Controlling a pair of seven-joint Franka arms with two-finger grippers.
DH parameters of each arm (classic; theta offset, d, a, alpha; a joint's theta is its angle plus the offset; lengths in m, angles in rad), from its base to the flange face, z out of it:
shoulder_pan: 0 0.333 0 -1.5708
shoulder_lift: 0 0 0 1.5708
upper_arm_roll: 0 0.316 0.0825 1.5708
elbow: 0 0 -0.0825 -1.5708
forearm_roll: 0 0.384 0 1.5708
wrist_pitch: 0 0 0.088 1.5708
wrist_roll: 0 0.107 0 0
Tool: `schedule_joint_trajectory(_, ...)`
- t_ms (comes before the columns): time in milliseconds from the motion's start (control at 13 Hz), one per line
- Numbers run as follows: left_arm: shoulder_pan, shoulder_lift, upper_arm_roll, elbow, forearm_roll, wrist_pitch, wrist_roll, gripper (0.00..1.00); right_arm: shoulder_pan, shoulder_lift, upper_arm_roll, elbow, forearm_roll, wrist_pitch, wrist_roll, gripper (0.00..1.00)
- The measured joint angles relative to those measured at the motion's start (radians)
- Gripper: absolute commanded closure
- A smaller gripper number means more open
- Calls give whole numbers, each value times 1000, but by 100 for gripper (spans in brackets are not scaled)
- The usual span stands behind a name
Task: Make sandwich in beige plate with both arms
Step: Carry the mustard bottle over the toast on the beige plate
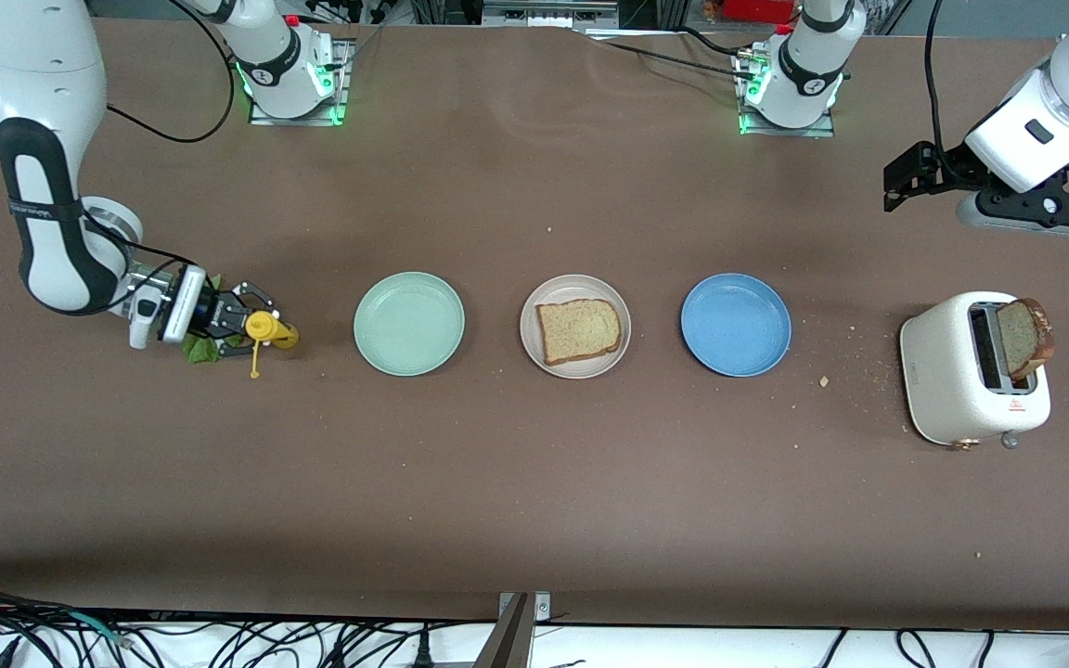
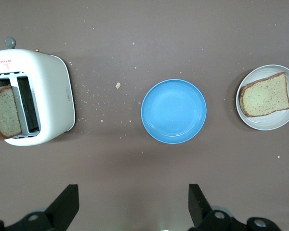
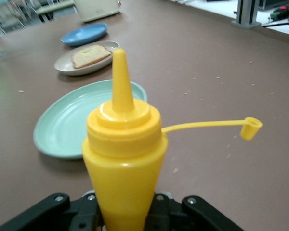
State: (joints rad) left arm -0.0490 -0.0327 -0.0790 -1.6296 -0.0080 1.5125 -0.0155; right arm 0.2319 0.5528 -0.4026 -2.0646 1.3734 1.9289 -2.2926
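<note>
Where the right tool (image 1: 251, 320) lies low at the right arm's end of the worktop (image 1: 534, 482), most of the green lettuce leaf (image 1: 203, 350) is hidden under the wrist, only a crumpled edge showing. The tool's fingers are pressed against the sides of a yellow squeeze bottle (image 3: 123, 159), pinching it; the right wrist view cuts the bottle off below its shoulder, and its loose cap (image 3: 251, 128) dangles on a thin strap.

Taking the beige plate (image 1: 576, 362) as landmark: it sits mid-worktop and carries one slice of bread (image 1: 578, 329), lying flat. Beside it toward the right arm's end is the mint-green plate (image 1: 408, 323), and past that the bottle. Beside it toward the left arm's end is the blue plate (image 1: 735, 324), then a white toaster (image 1: 952, 371) with a second slice (image 1: 1024, 337) standing tilted out of one slot, its lower part hidden inside.

The left tool (image 2: 133, 204) hangs in the air over the worktop close to the toaster and well away from the beige plate, fingers spread wide and holding nothing; only their tips show in the left wrist view.

Counted: three plates, two bread slices, one lettuce leaf, one bottle, one toaster, two arms. Crumbs lie scattered around the toaster.
</note>
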Motion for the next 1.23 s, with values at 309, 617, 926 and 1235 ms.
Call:
schedule_joint_trajectory(309, -5, 5, -19, 0, 0, 0, 0, 0, 180, -50, -6, 104, -179, 222, 310, 100)
schedule_joint_trajectory(617, -8, 15, -30, 0, 0, 0, 0, 0, 353, -87, -7, 197, -493, 369, 717, 100)
schedule_joint_trajectory(926, -7, 18, -29, 0, 0, 0, 0, 0, 523, -89, -4, 291, -948, 399, 1209, 100)
schedule_joint_trajectory(1235, -3, 18, -25, 0, 0, 0, 0, 0, 721, -74, 1, 323, -1352, 398, 1671, 100)
